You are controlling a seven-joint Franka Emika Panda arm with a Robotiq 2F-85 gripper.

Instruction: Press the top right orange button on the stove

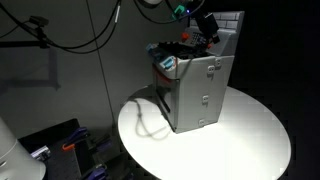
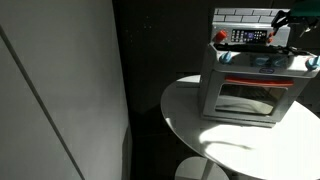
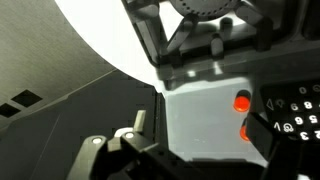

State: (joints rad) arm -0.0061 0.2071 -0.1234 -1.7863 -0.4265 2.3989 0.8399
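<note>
Table [image 2: 215, 140] rim is lying nearest | stove [image 2: 250, 85] is sitting on it, door facing near | your gripper [image 2: 283, 28] is hovering above its far right corner, jaw gap impossible to tell | orange buttons [image 3: 242, 101] are showing right of wrist-view centre, burner grate [image 3: 200, 25] beyond, nothing is blocking you.

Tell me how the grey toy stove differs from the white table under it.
The small grey boxy toy stove is angular; the round white table is a flat disc. The stove is grey with a dark top; the table is plain white. The stove is far narrower than the table.
</note>
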